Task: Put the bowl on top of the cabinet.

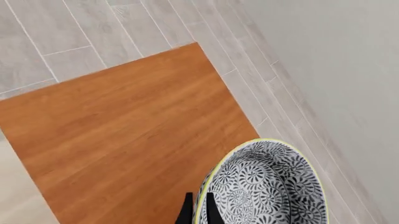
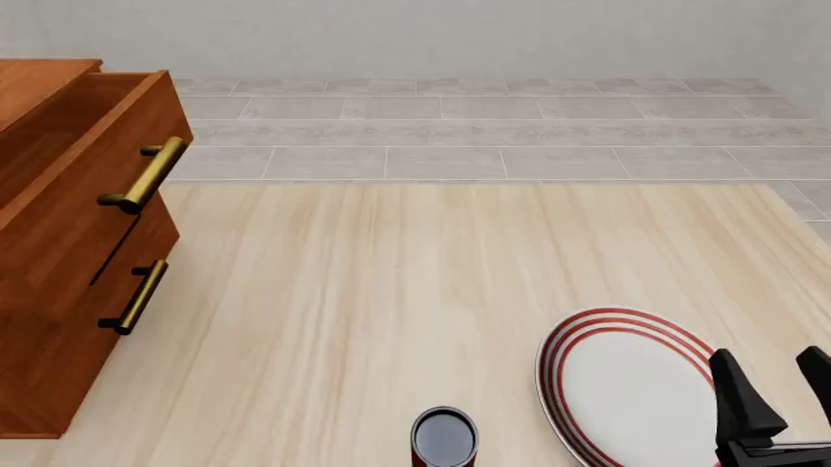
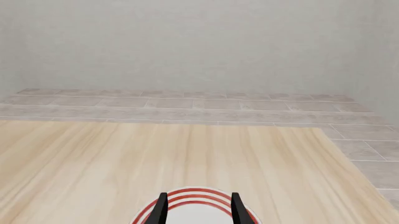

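Note:
The bowl [image 1: 268, 186], patterned blue-grey and white with a pale rim, shows only in the left wrist view. My left gripper [image 1: 198, 207] is shut on its rim, one dark finger inside and one outside. Under the bowl lies the cabinet's flat reddish-brown top [image 1: 124, 130], and the bowl overlaps one edge of it. I cannot tell whether the bowl touches the top. In the front view the cabinet [image 2: 65, 253] stands at the far left with brass handles; the left arm and bowl are out of that view. My right gripper [image 2: 773, 375] [image 3: 198, 205] is open and holds nothing.
A white plate with red rings [image 2: 630, 384] [image 3: 193, 205] lies at the table's near right, under the right gripper. A small dark red can [image 2: 445, 438] stands at the near centre. The cabinet's upper drawer [image 2: 91, 165] sticks out. Grey tiled floor [image 2: 520, 126] lies beyond the table.

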Motion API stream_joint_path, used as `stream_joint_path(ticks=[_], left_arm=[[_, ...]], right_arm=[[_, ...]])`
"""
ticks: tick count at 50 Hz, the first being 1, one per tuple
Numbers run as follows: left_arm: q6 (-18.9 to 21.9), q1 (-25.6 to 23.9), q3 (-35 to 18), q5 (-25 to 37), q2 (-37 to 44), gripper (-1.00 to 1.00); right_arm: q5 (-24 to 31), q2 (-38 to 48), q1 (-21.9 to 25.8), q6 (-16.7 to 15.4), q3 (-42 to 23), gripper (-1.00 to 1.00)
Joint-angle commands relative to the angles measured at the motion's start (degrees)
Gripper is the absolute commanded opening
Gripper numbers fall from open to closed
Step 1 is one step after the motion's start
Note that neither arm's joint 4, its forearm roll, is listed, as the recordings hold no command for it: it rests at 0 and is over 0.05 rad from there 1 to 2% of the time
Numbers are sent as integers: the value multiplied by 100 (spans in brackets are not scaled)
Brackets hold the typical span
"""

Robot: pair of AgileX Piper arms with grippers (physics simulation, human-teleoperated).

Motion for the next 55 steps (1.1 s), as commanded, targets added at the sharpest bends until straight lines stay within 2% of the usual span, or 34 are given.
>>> stream_joint_path(ticks=[1,28,37,55], left_arm=[[41,321,29,-53,4,-100],[-46,562,330,-255,-9,-100],[-8,692,248,-240,14,-100],[-82,657,634,-499,61,-100]], right_arm=[[7,-10,4,-6,1,100],[-25,27,6,-8,-1,100],[-17,22,8,-9,0,100],[-15,22,7,-33,0,100]])
